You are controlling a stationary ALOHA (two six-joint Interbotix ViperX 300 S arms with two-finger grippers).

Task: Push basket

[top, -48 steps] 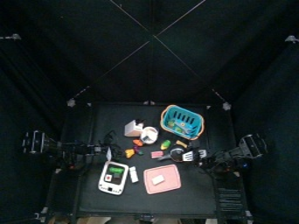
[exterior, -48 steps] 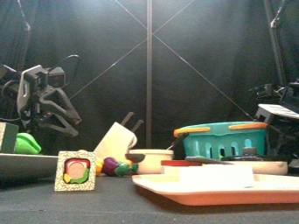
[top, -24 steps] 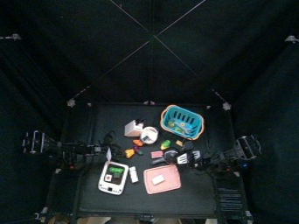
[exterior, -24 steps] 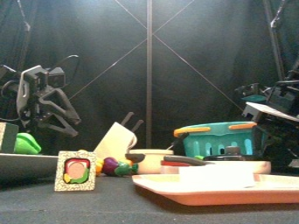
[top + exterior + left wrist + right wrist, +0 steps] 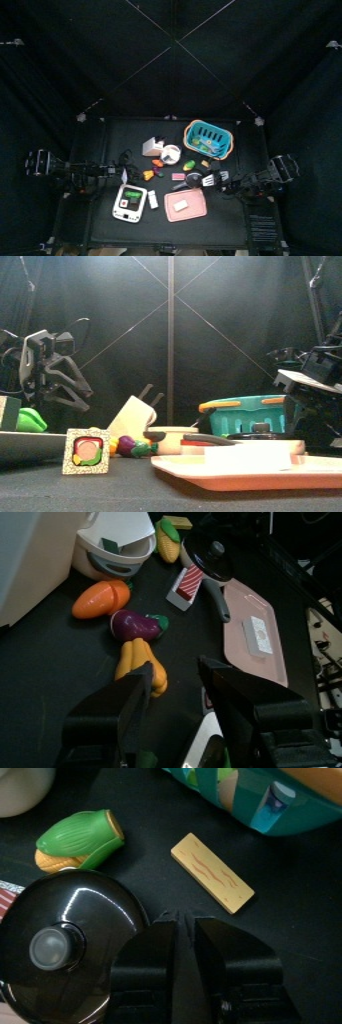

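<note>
The turquoise basket (image 5: 207,135) stands at the table's back right; it also shows in the front view (image 5: 254,416) and as a corner in the right wrist view (image 5: 267,793). My right gripper (image 5: 218,181) is shut and empty. It hangs in front of the basket, apart from it, over a black pan lid (image 5: 60,928), with its jaws (image 5: 187,920) pressed together. My left gripper (image 5: 111,176) is open and empty at the table's left, far from the basket; its wrist view (image 5: 177,670) does not show the basket.
A pink tray (image 5: 187,205) and a white toy phone (image 5: 130,202) lie at the front. Toy foods fill the middle: a carrot (image 5: 100,599), an eggplant (image 5: 134,624), a green corn piece (image 5: 80,838) and a tan card (image 5: 211,871). A knife block (image 5: 130,416) stands left of the basket.
My right arm has reached further in toward the table's middle, over the black pan lid. The left arm and the basket have not moved.
</note>
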